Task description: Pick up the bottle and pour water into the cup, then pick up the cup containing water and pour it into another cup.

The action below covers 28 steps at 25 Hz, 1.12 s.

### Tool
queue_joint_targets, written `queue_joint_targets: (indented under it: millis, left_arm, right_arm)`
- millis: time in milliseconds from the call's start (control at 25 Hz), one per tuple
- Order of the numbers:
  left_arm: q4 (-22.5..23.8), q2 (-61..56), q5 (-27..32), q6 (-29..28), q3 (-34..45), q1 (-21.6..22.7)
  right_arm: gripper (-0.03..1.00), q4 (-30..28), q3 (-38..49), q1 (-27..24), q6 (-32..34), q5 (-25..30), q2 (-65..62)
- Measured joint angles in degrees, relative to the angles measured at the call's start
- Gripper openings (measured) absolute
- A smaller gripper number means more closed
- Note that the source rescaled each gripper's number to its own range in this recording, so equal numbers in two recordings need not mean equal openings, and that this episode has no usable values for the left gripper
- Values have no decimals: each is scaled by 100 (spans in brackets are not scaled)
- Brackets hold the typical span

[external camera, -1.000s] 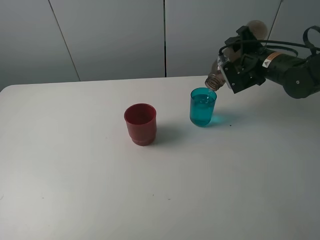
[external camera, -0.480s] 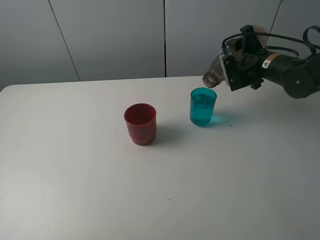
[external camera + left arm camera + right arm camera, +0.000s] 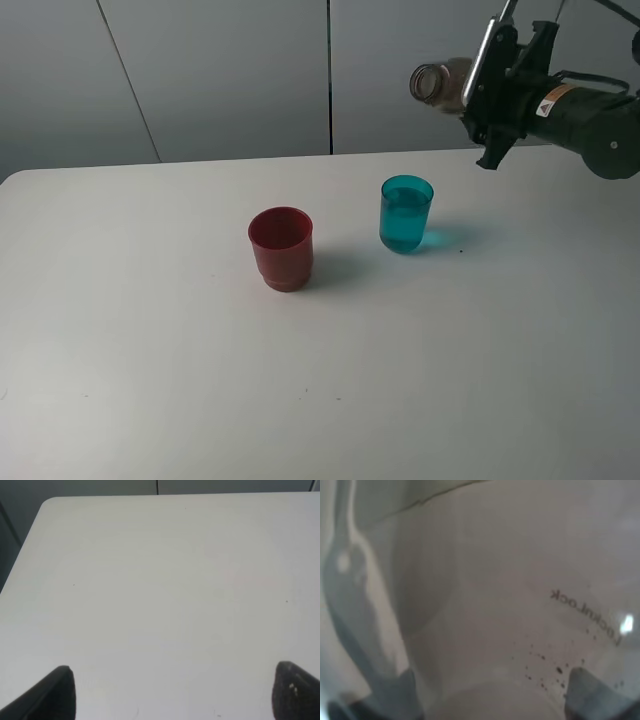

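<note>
My right gripper (image 3: 492, 92) is closed on the bottle (image 3: 440, 82). Within the last second I lifted and levelled it. Its mouth has left the cup (image 3: 406, 215), which now stands below and forward of my jaws, holding water. First pour judged complete. Another cup (image 3: 281, 248) stands beyond it. Left gripper (image 3: 174, 695): spread wide, empty.

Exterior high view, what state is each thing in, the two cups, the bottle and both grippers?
Smoky grey-brown translucent plastic bottle: uncapped, roughly level, held in the air.
Translucent teal plastic tumbler: upright, holding water.
Opaque dark red plastic cup: upright, no water seen.
Right gripper: shut on the bottle.
Left gripper: open, fingers holding nothing.
</note>
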Motion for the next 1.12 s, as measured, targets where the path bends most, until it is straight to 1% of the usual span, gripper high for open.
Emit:
queue_joint_targets:
  millis: [160,320,480,560,600,680,840,960,1120]
  left_arm:
    - [0,0,0,0,0,0]
    - [0,0,0,0,0,0]
    - [0,0,0,0,0,0]
    - [0,0,0,0,0,0]
    - [0,0,0,0,0,0]
    - [0,0,0,0,0,0]
    - [0,0,0,0,0,0]
    - [0,0,0,0,0,0]
    - [0,0,0,0,0,0]
  right_arm:
    - [2,-27,0,-83,1913,90,-48]
    - [2,-149,0,-375,3776,203,-48]
    - [2,-149,0,-710,5403,125,-1]
    - [2,-136,0,-813,5966,62,118]
    - [2,-136,0,-839,6148,27,185]
    - [2,-136,0,-849,6306,-23,356]
    - [2,-136,0,-849,6387,-298,731]
    - [2,-136,0,-849,6356,-452,990]
    - [2,-136,-26,-849,6108,-509,1262]
